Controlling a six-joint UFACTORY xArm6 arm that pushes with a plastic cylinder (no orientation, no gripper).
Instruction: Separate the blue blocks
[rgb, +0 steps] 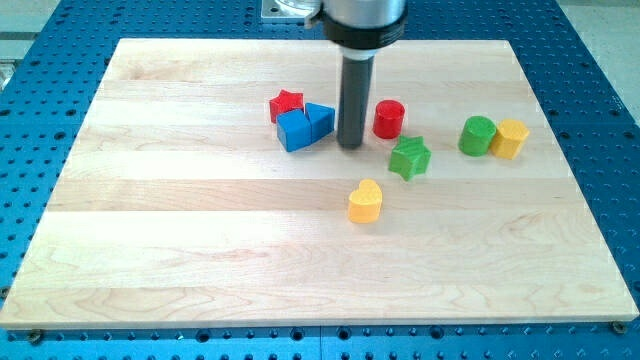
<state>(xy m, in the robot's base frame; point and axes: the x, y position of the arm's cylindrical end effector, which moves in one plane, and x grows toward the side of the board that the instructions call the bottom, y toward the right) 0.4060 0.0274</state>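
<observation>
Two blue blocks touch each other at the upper middle of the wooden board (200, 250): a blue cube (294, 131) on the left and a blue triangular block (320, 119) on its right. A red star (286, 103) touches them from the upper left. My tip (350, 146) rests on the board just to the right of the blue triangular block, very close to it, between that block and a red cylinder (389, 119).
A green star (410, 157) lies to the lower right of my tip. A yellow heart (366, 201) lies below it. A green cylinder (477, 135) and a yellow block (510, 138) touch at the right.
</observation>
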